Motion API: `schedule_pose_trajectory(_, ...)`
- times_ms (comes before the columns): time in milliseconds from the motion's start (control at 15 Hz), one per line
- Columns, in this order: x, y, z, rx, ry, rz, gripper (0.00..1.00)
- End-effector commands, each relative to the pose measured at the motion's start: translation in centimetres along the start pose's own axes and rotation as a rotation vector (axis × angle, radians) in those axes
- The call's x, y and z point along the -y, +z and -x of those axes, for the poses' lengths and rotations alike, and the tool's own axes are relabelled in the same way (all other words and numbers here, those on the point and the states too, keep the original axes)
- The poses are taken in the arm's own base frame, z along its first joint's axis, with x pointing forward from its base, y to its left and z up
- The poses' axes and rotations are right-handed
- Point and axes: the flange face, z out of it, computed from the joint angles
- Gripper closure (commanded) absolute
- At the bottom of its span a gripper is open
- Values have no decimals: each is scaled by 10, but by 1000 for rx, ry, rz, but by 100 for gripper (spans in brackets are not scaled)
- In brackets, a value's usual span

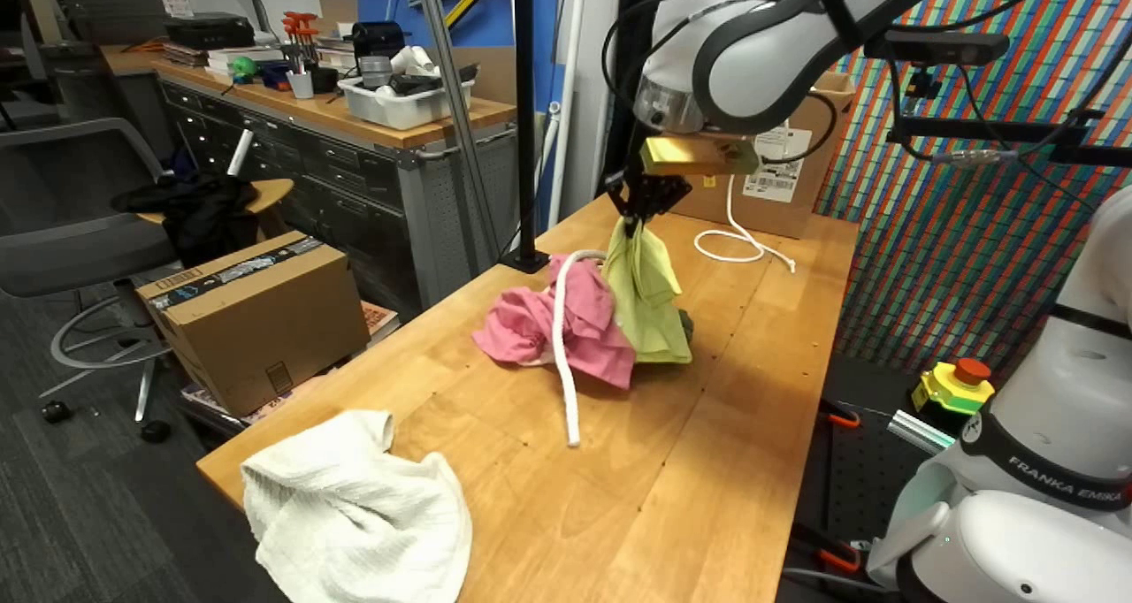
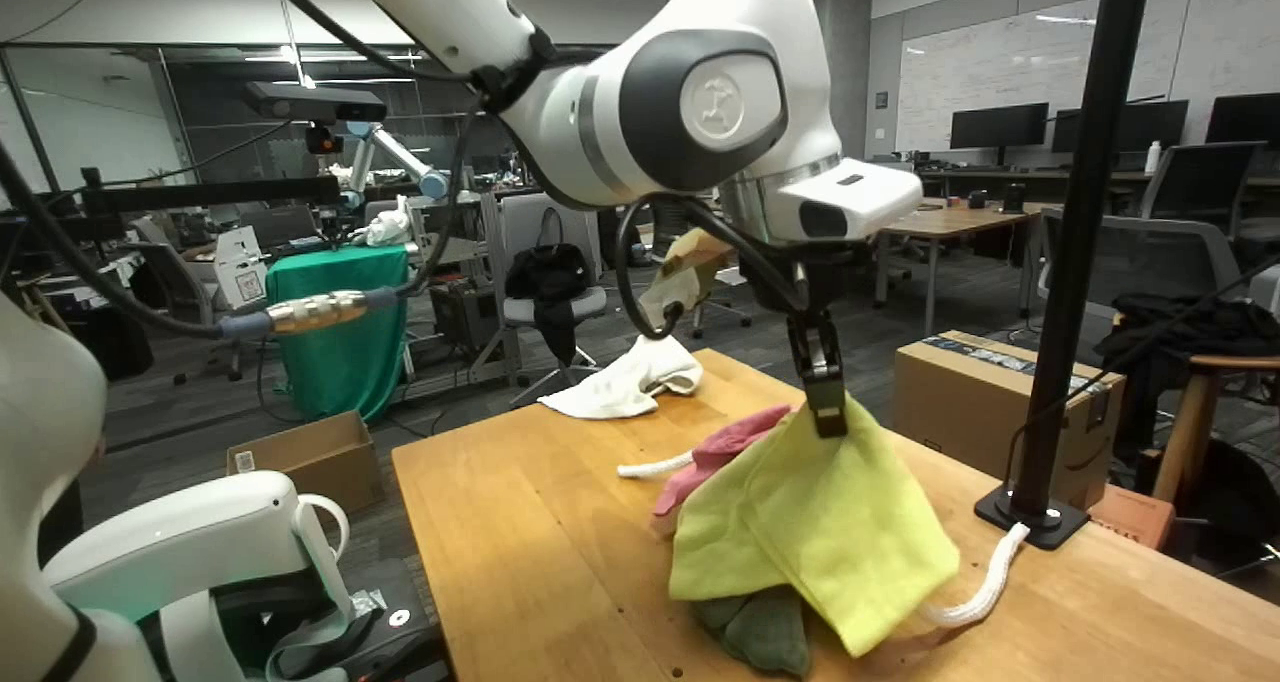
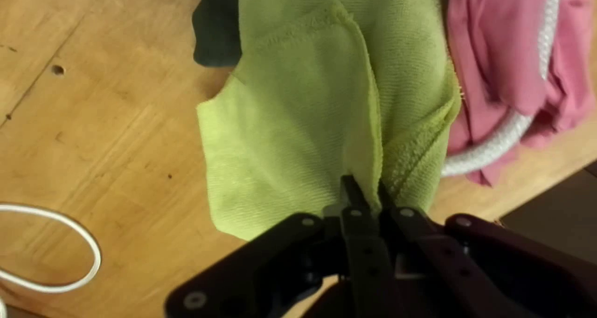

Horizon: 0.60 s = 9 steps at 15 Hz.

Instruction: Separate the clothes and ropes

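Your claw (image 3: 365,186) is clamped on a fold of the yellow-green cloth (image 3: 317,108), and the fabric drapes toward eleven o'clock in the wrist view; past its edge, between ten and eleven, a dark green cloth (image 3: 217,31) pokes out; down at half past eight, well apart, there's your looped white cord (image 3: 96,258), which an exterior view puts on the tabletop (image 1: 672,497) in front of a brown box (image 1: 780,217); over to that exterior view, then, the claw as your clock's hub, and here's the muddle: the pink cloth (image 1: 594,324) crumpled at seven o'clock, the thick white rope (image 1: 559,338) running across it and out of sight behind the yellow-green one; further out, at half past seven, the white cloth (image 1: 354,506) lies on its own by the tabletop's edge; so you look to have one fabric and one cord sorted, perhaps under half the job; left for you, it seems, are the yellow-green cloth in your grip, the pink, the dark green, and that thick rope to free from among them; whether the hanging cloth is clear of the rope, you can't tell from here.
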Motion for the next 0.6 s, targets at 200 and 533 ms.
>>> schedule_pose_trajectory(200,-27,-131,-35,-265,68,-133,93)
schedule_pose_trajectory(533,-33,-175,-59,-359,129,-169,94)
